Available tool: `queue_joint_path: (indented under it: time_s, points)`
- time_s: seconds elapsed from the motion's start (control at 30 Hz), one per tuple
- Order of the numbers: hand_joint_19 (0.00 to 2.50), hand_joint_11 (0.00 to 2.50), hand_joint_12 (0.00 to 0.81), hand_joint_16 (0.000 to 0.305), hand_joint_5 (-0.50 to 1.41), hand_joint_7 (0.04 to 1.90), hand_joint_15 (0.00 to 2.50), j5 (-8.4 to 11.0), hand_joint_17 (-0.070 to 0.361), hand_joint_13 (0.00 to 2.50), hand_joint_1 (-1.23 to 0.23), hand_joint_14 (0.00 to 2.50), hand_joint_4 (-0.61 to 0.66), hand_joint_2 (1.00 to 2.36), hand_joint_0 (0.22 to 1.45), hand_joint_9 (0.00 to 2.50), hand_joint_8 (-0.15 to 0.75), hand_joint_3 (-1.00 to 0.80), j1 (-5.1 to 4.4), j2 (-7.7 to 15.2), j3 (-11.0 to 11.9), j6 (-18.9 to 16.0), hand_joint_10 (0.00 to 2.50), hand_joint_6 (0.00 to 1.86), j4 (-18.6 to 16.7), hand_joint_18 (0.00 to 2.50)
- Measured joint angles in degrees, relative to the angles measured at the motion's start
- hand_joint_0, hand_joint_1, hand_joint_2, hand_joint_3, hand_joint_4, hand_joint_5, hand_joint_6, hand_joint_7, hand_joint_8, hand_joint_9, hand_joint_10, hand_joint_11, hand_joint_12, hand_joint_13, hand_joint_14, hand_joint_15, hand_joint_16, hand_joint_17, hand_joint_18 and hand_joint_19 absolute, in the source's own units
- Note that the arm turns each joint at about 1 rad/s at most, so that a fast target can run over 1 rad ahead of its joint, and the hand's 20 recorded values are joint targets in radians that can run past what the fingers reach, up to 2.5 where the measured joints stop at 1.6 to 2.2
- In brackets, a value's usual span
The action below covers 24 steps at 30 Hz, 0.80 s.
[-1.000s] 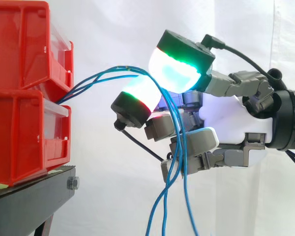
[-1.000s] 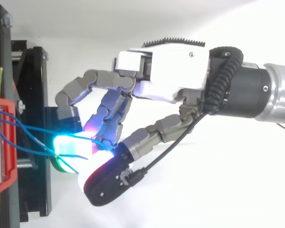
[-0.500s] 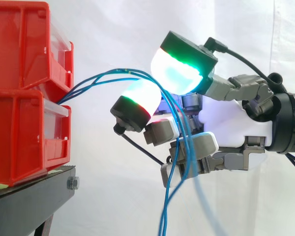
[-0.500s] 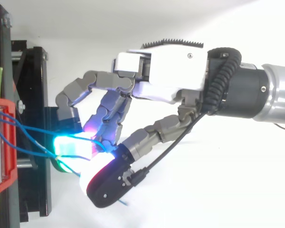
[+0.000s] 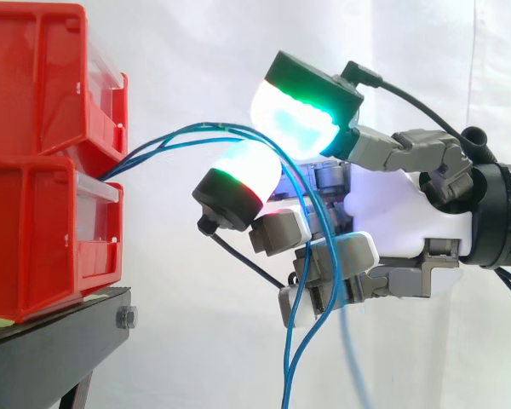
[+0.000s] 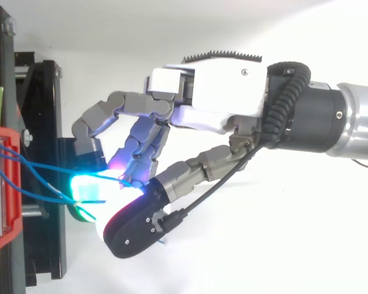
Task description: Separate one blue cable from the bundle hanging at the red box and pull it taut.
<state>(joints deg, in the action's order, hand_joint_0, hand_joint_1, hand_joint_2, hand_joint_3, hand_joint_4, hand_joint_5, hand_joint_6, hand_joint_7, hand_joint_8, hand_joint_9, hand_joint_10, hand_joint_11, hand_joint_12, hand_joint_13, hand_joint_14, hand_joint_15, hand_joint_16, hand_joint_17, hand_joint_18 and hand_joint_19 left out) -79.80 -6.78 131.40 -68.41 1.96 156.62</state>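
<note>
Several thin blue cables (image 5: 170,141) leave the gap between the two stacked red bins (image 5: 43,170) and arch rightward to my hand (image 5: 400,221). They run between a large green-white glowing pad (image 5: 294,119) above and a smaller red-green pad (image 5: 247,166) below. From there they drop down past the curled lower fingers (image 5: 341,256). In the top view the cables (image 6: 37,168) run from the red bin (image 6: 0,184) into the glowing pads, where the hand (image 6: 214,98) curls round them. One hanging strand is blurred.
The bins stand on a black stand (image 5: 60,341) at the left, also visible from above (image 6: 46,122). A white curtain hangs behind. Open space lies below and to the right of the hand.
The large upper pad has shifted slightly up and toward the bins. The hanging cable ends have swung, with one now blurred.
</note>
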Motion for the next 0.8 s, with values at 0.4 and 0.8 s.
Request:
queue_joint_path:
  time_s: [0.4,0.8]
  points:
    - [0.71,1.14,0.407,0.049,-0.16,1.20,1.09,0.02,0.111,1.21,-1.01,0.03,0.09,1.00,0.59,1.02,0.324,-0.50,0.01,0.00,-0.02,0.13,0.02,0.87,0.12,0.96]
    - [0.72,1.11,0.427,0.052,-0.15,1.09,1.07,0.09,0.117,1.24,-0.63,0.03,0.12,1.00,0.53,1.07,0.350,-0.50,-0.01,0.00,0.00,0.24,0.02,0.82,0.24,0.99]
